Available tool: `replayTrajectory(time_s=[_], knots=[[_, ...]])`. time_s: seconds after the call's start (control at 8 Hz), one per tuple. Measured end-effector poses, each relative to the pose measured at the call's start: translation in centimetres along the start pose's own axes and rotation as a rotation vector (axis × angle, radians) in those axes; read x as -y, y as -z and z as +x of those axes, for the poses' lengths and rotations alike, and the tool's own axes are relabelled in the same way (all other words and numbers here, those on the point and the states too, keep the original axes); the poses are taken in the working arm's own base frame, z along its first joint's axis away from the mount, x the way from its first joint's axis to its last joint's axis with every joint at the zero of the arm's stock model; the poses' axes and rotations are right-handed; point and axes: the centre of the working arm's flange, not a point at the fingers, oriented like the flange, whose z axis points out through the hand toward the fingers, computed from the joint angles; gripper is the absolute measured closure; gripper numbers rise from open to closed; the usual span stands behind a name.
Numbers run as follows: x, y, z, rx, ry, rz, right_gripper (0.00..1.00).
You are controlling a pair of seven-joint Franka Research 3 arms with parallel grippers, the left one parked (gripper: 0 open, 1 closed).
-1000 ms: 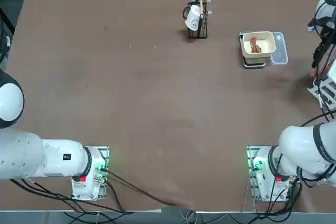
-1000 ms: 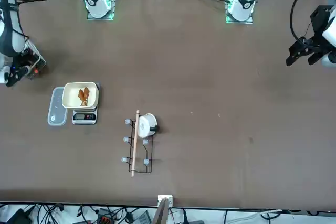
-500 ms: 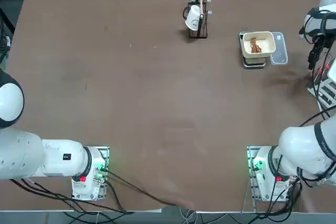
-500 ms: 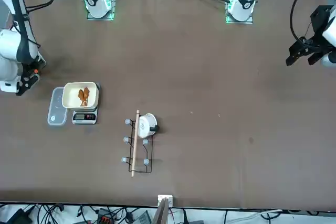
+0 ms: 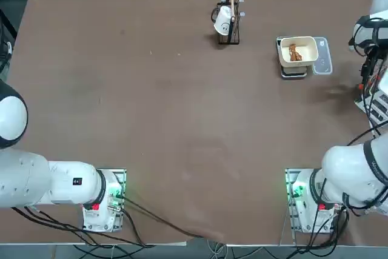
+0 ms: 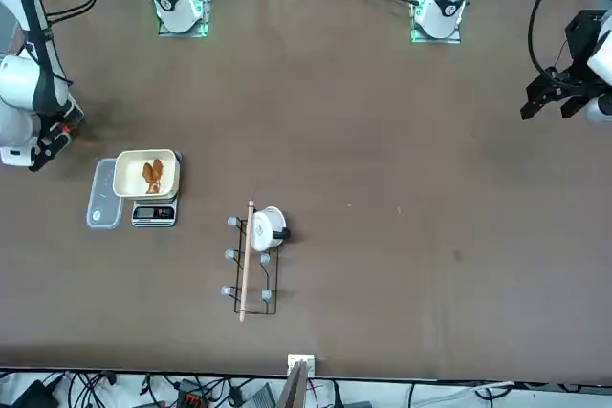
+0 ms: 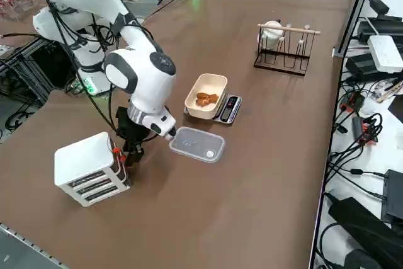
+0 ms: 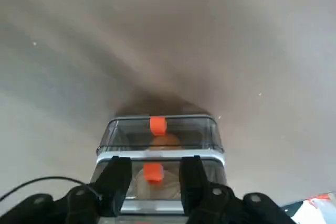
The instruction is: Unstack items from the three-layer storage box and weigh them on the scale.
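Your right gripper stands with its two dark fingers apart and nothing between them; it is released, and the wrist view shows an orange drawer tab sitting in the gap without contact that I can confirm; a second orange tab marks the next drawer beyond it.

Taking the three-layer storage box as your landmark: the gripper hangs just beside the box's drawer face, on the side toward the scale, pointing at the tabs; the box stands upright at the table's edge on your right arm's side, its white top flat and its drawer fronts turned toward the gripper.

The relation your next move turns on, as I judge it: the tab lies straight ahead of the fingers and between them; the drawers would slide out toward the gripper, so a pinch on the tab must line up squarely or the fingers will slip off; whether the fingers are level with the tab I cannot tell.

Beyond the box toward the table's middle lies a clear plastic lid; past it the scale carries its cream bowl, with reddish-brown items already inside; a black wire rack with a white cup stands farther off.
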Motion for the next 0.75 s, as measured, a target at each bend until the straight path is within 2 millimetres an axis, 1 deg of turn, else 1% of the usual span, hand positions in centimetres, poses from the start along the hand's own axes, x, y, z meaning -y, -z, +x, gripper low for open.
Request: replayTrajectory(time_s=[0.12, 0.75], knots=[[0.08, -0.65, -0.39, -0.001, -0.005, 0.009, 0.44], [0.27, -0.98, -0.27, -0.009, -0.001, 0.007, 0.44]])
